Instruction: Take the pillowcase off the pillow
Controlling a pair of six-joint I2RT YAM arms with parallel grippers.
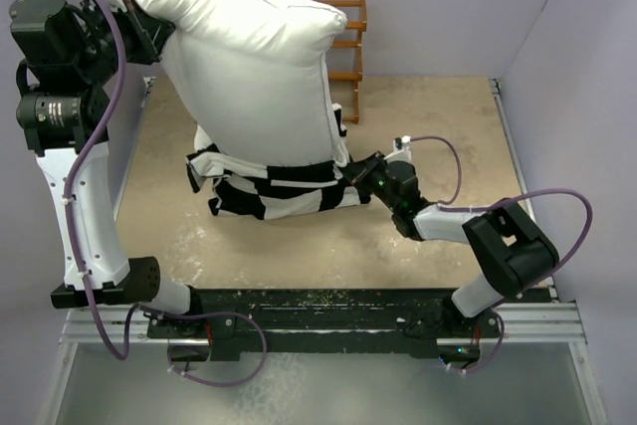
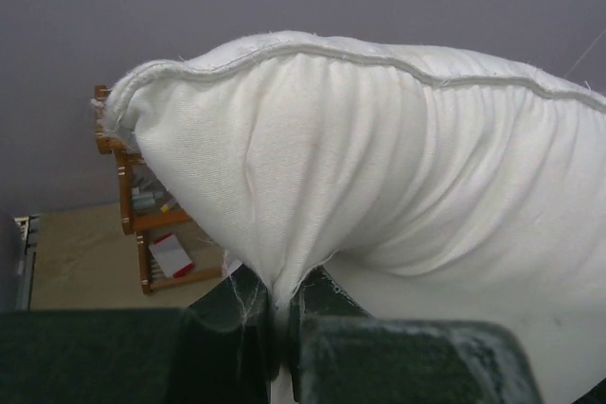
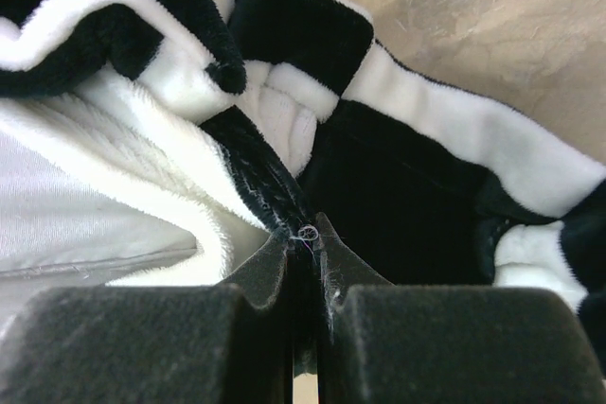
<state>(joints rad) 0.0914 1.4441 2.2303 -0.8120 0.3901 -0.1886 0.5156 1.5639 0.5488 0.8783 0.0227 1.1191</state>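
The left claw (image 1: pixel 147 19) is hanging up high. It is pinching one corner of the pillow (image 1: pixel 254 77) tight. In the left wrist view its two fingers (image 2: pixel 237 314) are squeezing together on a fold of the white cloth, and the pillow is puffing out above the claw and to its right. The pillow is hanging down from this claw. Its low end is sitting inside the pillowcase (image 1: pixel 269 191), which is bunching up on the surface (image 1: pixel 428 126) far below the left claw. A wooden rack (image 1: pixel 348 47) is standing behind the pillow.

The right claw (image 1: pixel 360 174) is sitting low, just over the surface, and it is biting the right edge of the pillowcase. In the right wrist view its fingers are pressing together on a fuzzy black edge. Black and white cloth is piling up above this claw, and the smooth white pillow is showing on its left.
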